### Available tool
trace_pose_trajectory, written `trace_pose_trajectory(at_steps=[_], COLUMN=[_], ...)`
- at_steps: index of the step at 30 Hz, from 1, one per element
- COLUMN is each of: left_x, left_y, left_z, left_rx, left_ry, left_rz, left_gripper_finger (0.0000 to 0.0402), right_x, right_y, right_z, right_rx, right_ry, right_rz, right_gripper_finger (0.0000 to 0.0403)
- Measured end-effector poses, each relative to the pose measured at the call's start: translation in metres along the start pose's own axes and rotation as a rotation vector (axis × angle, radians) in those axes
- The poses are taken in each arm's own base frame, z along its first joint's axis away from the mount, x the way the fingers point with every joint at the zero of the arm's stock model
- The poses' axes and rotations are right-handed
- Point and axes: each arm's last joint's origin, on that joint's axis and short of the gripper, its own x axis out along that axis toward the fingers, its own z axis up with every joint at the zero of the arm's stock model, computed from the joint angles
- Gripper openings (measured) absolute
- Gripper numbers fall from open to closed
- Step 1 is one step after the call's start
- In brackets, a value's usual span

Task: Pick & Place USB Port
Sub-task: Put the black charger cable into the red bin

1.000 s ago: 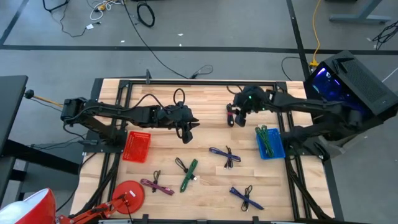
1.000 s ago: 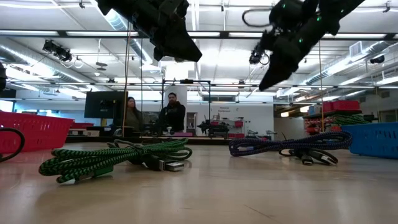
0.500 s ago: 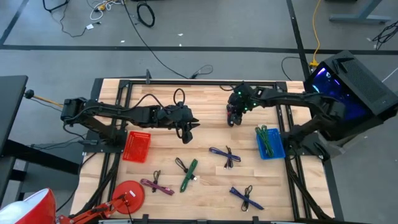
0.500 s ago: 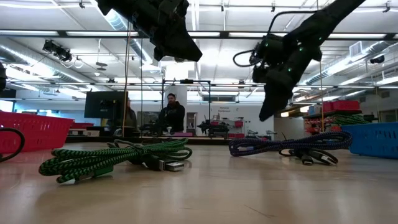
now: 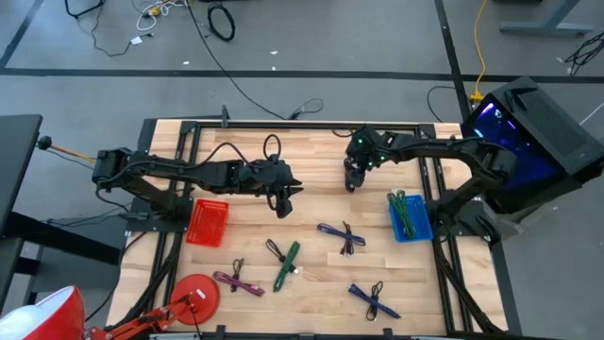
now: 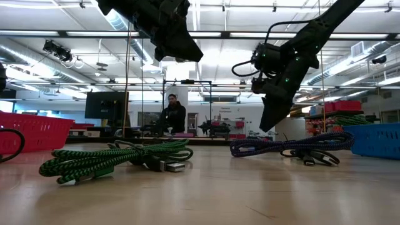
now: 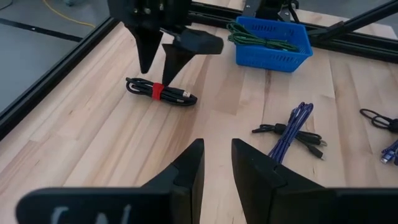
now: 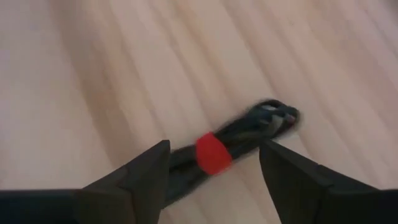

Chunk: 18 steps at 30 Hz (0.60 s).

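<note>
A black USB cable bundle with a red tie (image 7: 160,92) lies flat on the wooden table near its far edge. My right gripper (image 5: 351,178) hangs just above it, open and pointing down. In the right wrist view the bundle's red tie (image 8: 213,154) shows between the two fingers, which stand on either side without touching. My left gripper (image 5: 286,195) hovers open to the left of the bundle, above the table's middle. The right gripper hides the bundle in the high view.
A blue basket (image 5: 409,215) holding green cables stands at the right, and a red basket (image 5: 208,222) at the left. A green cable (image 5: 286,264), a blue-purple cable (image 5: 342,236), a blue one (image 5: 373,300) and a pink one (image 5: 238,281) lie nearer me. A person (image 6: 172,115) stands in the room behind.
My right gripper has come down toward the black bundle and shifted a little toward the table's left, tipping to point more steeply downward. The bundle has stayed where it was.
</note>
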Motion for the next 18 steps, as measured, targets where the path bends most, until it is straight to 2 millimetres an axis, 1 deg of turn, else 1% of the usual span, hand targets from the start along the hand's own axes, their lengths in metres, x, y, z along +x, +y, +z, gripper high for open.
trace_pose_trajectory(at_steps=[2,9,14,18], left_x=[0.0,0.0,0.0,0.0], left_y=[0.0,0.0,-0.001,-0.001], left_z=[0.0,0.0,0.0,0.0], left_rx=[-0.001,-0.001,-0.002,-0.002], left_ry=[0.0,0.002,0.005,0.005], left_rz=[0.001,-0.006,-0.021,-0.02], left_gripper_finger=[0.0085,0.0085,0.0085,0.0085], right_x=[0.002,0.01,0.024,0.036], right_y=[0.0,0.003,0.008,0.011], right_z=[-0.001,-0.003,-0.006,-0.005], right_rx=[0.03,0.05,0.041,0.027], right_ry=[0.009,0.045,0.086,0.076], right_rz=[-0.004,-0.014,0.007,0.014], right_gripper_finger=[0.0249,0.0244,0.0243,0.0243])
